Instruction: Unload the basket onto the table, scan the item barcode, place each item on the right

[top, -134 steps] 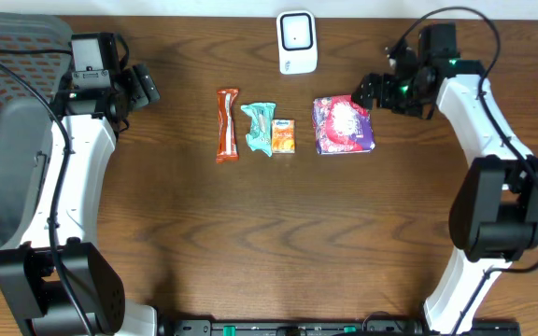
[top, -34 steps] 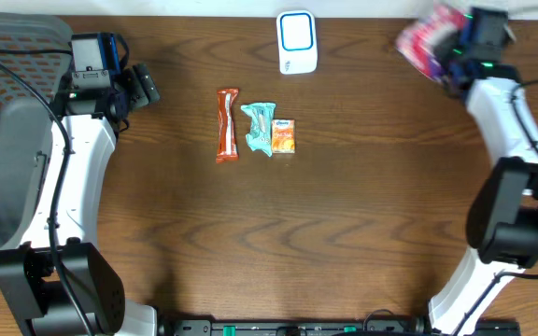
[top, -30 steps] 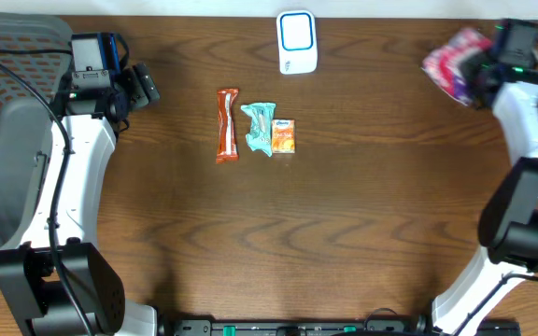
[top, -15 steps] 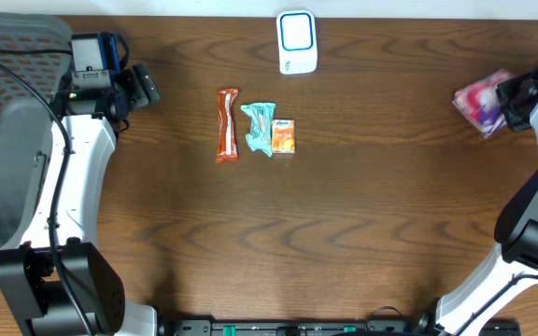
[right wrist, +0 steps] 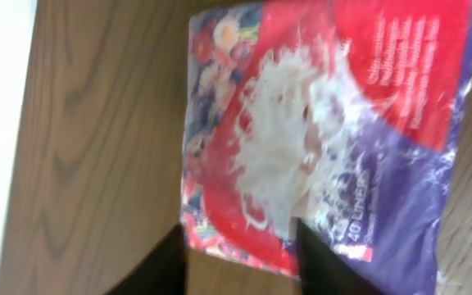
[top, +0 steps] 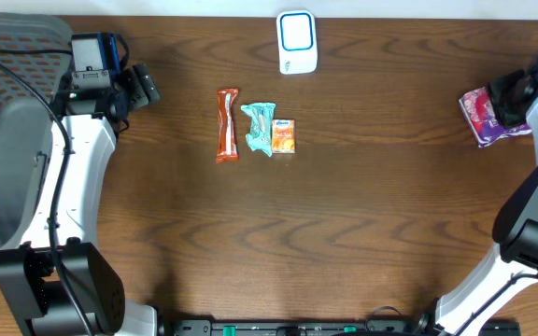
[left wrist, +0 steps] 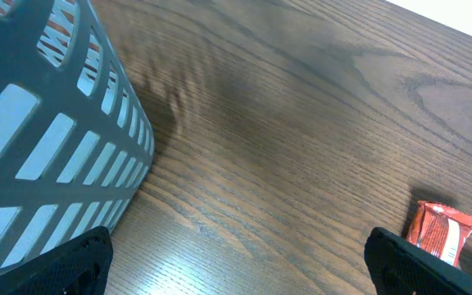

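A red and purple packet lies flat on the table at the far right edge. My right gripper hovers just above its right side. In the right wrist view the packet fills the frame, and my right gripper stands open at its lower edge, with bare wood showing between the fingers. The white scanner stands at the back centre. My left gripper stays at the far left, wide open over bare wood.
An orange-red bar, a teal wrapper and a small orange packet lie in a row in the middle. The bar's end shows in the left wrist view. A grey slotted basket stands at the left, close to the left gripper.
My right arm carried the packet from just right of the middle out to the right edge and down onto the table. Its jaws have come apart off the packet. The left arm stayed still.
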Controlling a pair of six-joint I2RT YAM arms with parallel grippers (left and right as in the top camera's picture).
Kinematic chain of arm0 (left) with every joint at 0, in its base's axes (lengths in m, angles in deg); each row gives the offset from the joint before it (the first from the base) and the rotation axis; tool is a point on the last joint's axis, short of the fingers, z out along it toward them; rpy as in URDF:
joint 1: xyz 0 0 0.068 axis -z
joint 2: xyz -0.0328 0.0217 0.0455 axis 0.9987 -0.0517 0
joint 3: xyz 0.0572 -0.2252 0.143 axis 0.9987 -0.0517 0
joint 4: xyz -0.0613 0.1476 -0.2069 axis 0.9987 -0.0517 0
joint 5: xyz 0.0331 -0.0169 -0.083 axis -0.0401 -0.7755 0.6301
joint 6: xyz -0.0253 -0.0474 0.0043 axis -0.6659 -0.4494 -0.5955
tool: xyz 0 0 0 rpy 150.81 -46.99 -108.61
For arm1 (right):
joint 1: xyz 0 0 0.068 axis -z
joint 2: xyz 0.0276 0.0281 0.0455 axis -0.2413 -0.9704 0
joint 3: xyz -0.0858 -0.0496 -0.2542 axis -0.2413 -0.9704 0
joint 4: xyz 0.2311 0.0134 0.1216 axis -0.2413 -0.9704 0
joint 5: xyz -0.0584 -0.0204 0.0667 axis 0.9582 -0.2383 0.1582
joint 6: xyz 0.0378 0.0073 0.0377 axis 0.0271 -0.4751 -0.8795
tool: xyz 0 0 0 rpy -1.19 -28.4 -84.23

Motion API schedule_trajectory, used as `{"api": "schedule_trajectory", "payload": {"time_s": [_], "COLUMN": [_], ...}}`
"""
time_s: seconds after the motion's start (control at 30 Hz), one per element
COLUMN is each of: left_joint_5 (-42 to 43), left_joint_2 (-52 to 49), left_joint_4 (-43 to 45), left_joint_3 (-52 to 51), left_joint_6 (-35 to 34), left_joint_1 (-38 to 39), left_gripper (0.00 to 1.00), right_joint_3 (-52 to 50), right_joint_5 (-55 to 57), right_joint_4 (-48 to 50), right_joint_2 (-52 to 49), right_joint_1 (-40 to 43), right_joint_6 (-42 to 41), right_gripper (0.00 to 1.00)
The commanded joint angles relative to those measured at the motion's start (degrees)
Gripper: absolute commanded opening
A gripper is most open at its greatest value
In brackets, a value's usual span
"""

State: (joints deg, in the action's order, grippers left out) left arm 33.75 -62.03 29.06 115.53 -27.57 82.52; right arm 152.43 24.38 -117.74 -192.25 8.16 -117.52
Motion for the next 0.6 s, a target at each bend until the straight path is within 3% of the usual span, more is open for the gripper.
{"api": "schedule_trajectory", "payload": {"time_s": [0.0, 0.17, 0.57], "left_joint_5": [-0.52, -0.52, -0.52], "left_joint_2": [-0.28, -0.28, -0.28], "left_joint_4": [-0.15, -0.15, -0.15], "left_joint_3": [0.28, 0.28, 0.28], "left_joint_6": [-0.48, -0.5, -0.5], "left_joint_1": [-0.24, -0.24, -0.24], "left_gripper": [0.98, 0.98, 0.98], "right_joint_3": [-0.24, -0.24, -2.6], "right_joint_5": [-1.18, -1.31, 10.12], "right_joint_4": [-0.39, -2.51, -6.12], "right_joint_2": [-0.26, -0.26, -0.33], "right_joint_1": [-1.05, -3.08, -9.29], "right_joint_6": [3.19, 9.79, 11.96], "right_gripper": [0.17, 0.01, 0.02]}}
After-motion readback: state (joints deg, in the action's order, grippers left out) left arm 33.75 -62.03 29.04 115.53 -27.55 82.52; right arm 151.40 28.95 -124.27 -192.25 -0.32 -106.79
